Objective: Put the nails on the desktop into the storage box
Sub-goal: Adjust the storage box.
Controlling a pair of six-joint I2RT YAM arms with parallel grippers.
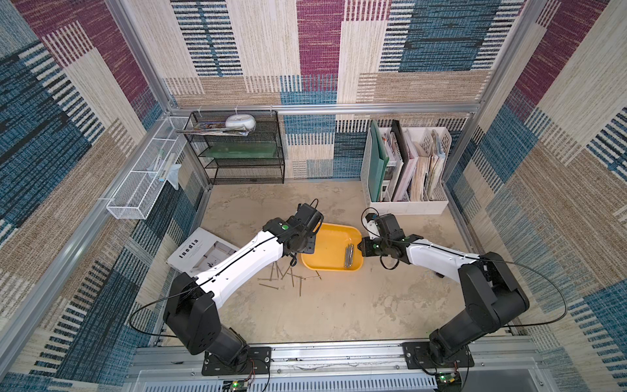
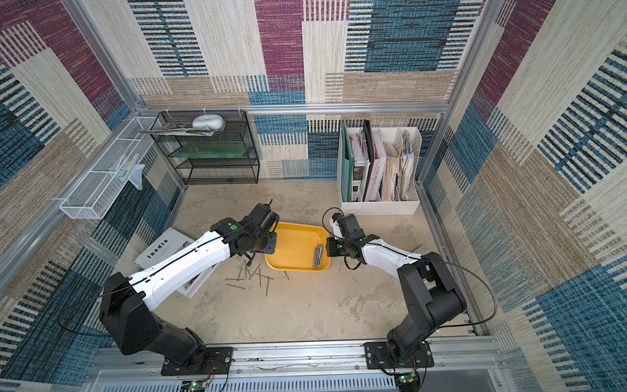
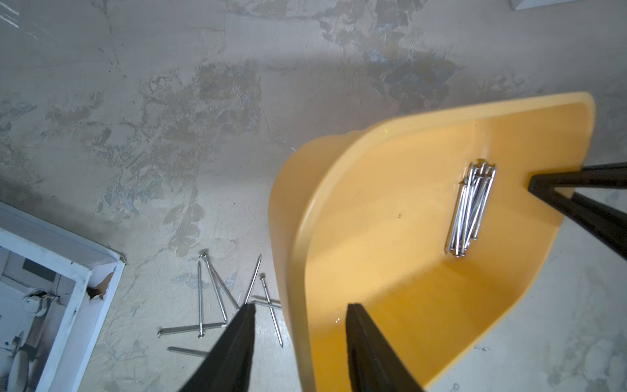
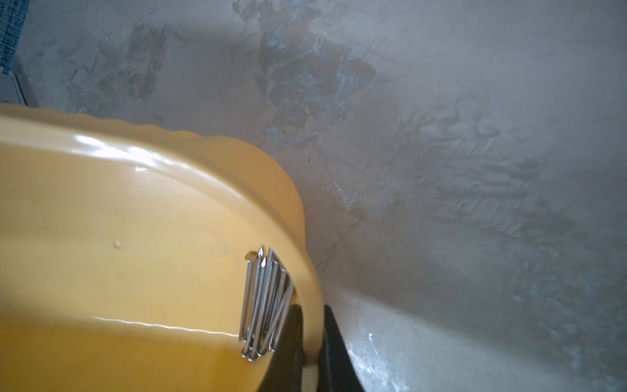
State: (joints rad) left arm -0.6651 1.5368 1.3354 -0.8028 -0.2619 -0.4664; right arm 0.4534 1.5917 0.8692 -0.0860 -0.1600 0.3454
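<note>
- Your right claw (image 4: pixel 312 310) was clamped narrow on the storage box (image 4: pixel 135 237), with one finger inside the end wall and one outside. Any lift or drag from there would, I judge, have tipped the box. The bundle of nails (image 4: pixel 264 298) lay right against that pinched wall, so it would have slid.
- Your left claw (image 3: pixel 300 305) stood wide and held nothing, above the opposite wall. Closing there would have caught only air. Two grips pulling apart could have flexed or flipped the shallow box.
- That claw's outer finger (image 3: pixel 234 342) showed right over the loose nails (image 3: pixel 217 298) in the left wrist view; its height above them could not be told. A careless descent could have scattered them or shoved one under the box.
- Those loose nails lay on the desktop (image 1: pixel 339 312), just beside the box's near-left corner. Several crossed each other, so lifting one was likely to drag or flick a neighbour. Thin and flat on a hard surface, they would probably have slipped out of a pinch.
- Your left arm (image 1: pixel 237 261) reached diagonally from its base over the booklet (image 1: pixel 193 247), with its wrist bent down at the box's left end.
- Your right arm (image 1: pixel 434 254) had its elbow raised and its forearm running leftward to the box's right end.
- Whether the box sat flat or slightly raised, you could not tell from these views.
</note>
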